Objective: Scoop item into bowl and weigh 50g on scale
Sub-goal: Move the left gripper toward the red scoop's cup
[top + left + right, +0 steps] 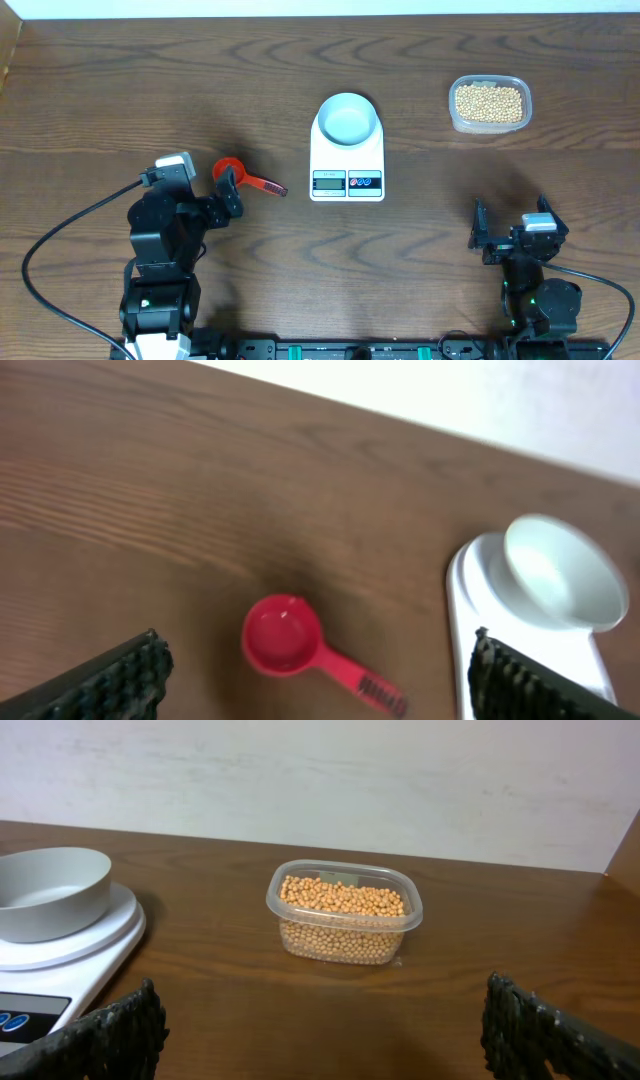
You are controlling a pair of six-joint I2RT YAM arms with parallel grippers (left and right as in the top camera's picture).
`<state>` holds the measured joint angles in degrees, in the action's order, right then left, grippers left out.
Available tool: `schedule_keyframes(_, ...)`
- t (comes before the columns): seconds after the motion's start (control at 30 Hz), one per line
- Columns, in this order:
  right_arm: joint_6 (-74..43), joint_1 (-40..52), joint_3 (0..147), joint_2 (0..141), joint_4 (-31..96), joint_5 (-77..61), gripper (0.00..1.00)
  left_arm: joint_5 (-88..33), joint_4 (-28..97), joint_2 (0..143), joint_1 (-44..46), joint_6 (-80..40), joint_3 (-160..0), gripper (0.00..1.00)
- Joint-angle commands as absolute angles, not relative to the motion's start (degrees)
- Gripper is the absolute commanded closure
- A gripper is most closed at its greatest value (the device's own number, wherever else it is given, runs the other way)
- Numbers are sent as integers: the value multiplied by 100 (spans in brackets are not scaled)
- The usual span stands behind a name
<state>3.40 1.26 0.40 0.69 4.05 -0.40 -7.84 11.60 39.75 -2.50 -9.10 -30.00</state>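
The pale blue bowl (348,118) sits empty on the white scale (347,160) at the table's middle; both also show in the left wrist view, bowl (562,572) and scale (480,610), and in the right wrist view, bowl (45,890) and scale (70,955). Tan beans (489,102) fill a clear tub (343,912) at the back right. A red scoop (242,176) lies left of the scale, empty (285,637). My left gripper (228,190) is open well above the table, near the scoop (315,675). My right gripper (507,232) is open and empty at the front right (320,1030).
The clear tub (489,103) stands about a hand's width right of the scale. Black cables (60,235) loop at the front left. The table's far edge meets a pale wall (320,780).
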Motion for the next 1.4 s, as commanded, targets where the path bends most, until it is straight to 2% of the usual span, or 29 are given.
schedule_keyframes(0.0, 390, 158, 32, 38, 427, -16, 1, -856, 943, 3970, -233, -1514, -3109, 2)
schedule_keyframes(0.63, 390, 158, 32, 78, 429, -16, 1, -1184, 36, 3970, -228, -1535, -3109, 2)
schedule_keyframes(1.1, 390, 158, 32, 78, 429, -16, 1, -895, 45, 3990, -233, -1793, -3131, 2)
schedule_keyframes(1.37, 390, 158, 32, 78, 429, -16, 1, -460, 851, 4447, -233, -1815, -3664, 2)
